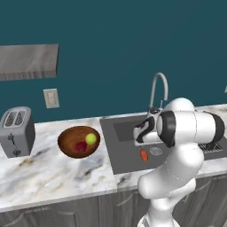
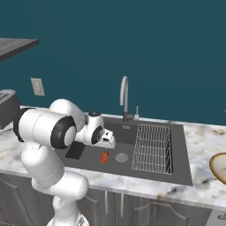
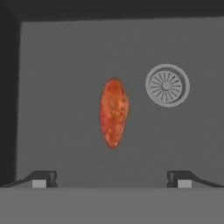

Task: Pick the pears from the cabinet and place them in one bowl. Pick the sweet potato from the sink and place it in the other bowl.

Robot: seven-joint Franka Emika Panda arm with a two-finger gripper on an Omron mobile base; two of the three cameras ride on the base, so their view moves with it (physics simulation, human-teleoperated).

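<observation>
- Two small roundish pears, one dark red [image 1: 80, 146] and one yellow-green [image 1: 91, 138], lie together inside the round, deep, dark reddish-brown wooden bowl [image 1: 66, 141]; the yellow-green one sits toward the bowl's far right side, the red one just in front of it.
- That wooden bowl stands on the white-and-grey marbled counter [image 1: 53, 177], between the silver two-slot toaster [image 1: 17, 131] and the dark grey rectangular sink basin [image 2: 181, 163].
- The small orange-red oblong sweet potato [image 3: 113, 112] lies on the flat sink floor, just beside the round chrome drain [image 3: 166, 85] but not touching it.
- Two-finger gripper [image 3: 111, 179]: the two dark tips stand wide apart with nothing between them, hanging above the sweet potato, which is centred in the gap in the hand view. No contact visible.
- In the right base view the white hand is held over the left part of the basin, above the sweet potato [image 2: 104, 157].
- Wire rack [image 2: 152, 148] lies in the right part of the basin; curved chrome tap [image 2: 125, 99] rises behind it.
- The shallow tan-rimmed bowl with a pale cream inside [image 2: 219, 167] sits on the counter to the right of the sink, cut by the picture edge.
- Long flat grey wood-grain cabinet slab [image 1: 29, 61] hangs on the teal wall above the toaster.
</observation>
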